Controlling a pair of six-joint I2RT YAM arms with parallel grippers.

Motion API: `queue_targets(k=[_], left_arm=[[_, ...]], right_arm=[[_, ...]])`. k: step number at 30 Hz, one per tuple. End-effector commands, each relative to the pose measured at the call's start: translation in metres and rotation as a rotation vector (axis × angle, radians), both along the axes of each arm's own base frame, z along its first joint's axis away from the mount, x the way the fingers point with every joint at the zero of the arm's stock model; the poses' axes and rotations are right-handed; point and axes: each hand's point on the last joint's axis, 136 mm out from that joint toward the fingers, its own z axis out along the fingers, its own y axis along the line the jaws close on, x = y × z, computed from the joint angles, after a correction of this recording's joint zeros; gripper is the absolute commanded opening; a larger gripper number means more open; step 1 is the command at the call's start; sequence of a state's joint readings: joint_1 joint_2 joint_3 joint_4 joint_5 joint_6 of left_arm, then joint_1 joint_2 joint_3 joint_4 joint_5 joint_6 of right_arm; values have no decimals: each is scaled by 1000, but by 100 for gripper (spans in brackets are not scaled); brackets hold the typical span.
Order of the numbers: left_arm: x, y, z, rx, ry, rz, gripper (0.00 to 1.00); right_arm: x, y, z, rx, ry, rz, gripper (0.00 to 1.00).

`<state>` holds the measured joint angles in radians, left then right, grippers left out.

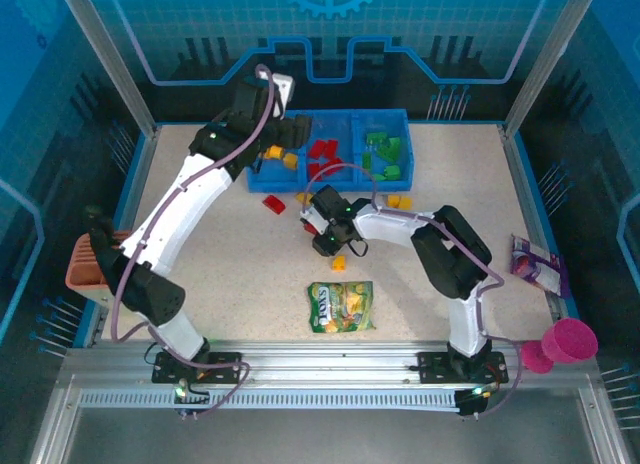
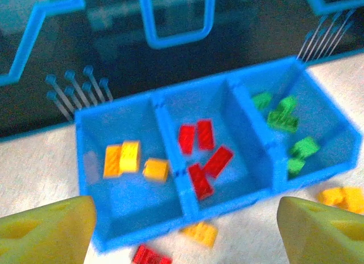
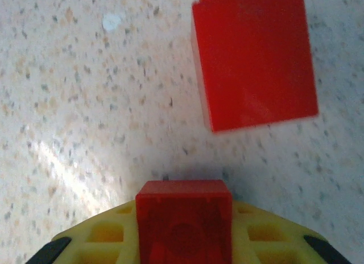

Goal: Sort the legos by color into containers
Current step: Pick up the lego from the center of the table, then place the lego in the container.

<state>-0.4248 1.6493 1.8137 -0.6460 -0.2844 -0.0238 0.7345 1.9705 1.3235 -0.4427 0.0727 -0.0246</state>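
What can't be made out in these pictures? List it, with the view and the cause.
- Top external: the left pincer and its arm cover part of the left compartment of the tray, so its legos cannot be counted.
- Top external: the right pincer is too small to show its grip.
- Left wrist: blur; the pale piece has no readable colour.
- Right wrist: the loose red lego is cut by the top edge.

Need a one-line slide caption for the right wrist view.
Right end effector closed on a red lego, second red lego lying apart on the speckled table.
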Motion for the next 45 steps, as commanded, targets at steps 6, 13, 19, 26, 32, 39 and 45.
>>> queue_targets(k=[6, 13, 19, 26, 32, 39, 45], left_arm=[[-52, 62, -28, 12, 65, 96, 85], [-66, 75, -50, 40, 114, 97, 86], [-69, 80, -53, 30, 139, 107, 87], [-70, 83, -55, 23, 148, 117, 88], [-71, 83, -53, 23, 145, 113, 88], [-66, 82, -54, 19, 141, 108, 88], [-64, 81, -53, 20, 135, 97, 89]], right_arm=[[25, -33, 110, 37, -190, -49, 27], [110, -40, 141, 103, -337, -142, 28], [181, -42, 129, 102, -360, -228, 28], [226, -35, 93, 78, -308, -236, 34], [231, -31, 101, 117, -324, -221, 47], [192, -14, 135, 167, -337, -152, 59], [124, 12, 122, 182, -228, -29, 67]])
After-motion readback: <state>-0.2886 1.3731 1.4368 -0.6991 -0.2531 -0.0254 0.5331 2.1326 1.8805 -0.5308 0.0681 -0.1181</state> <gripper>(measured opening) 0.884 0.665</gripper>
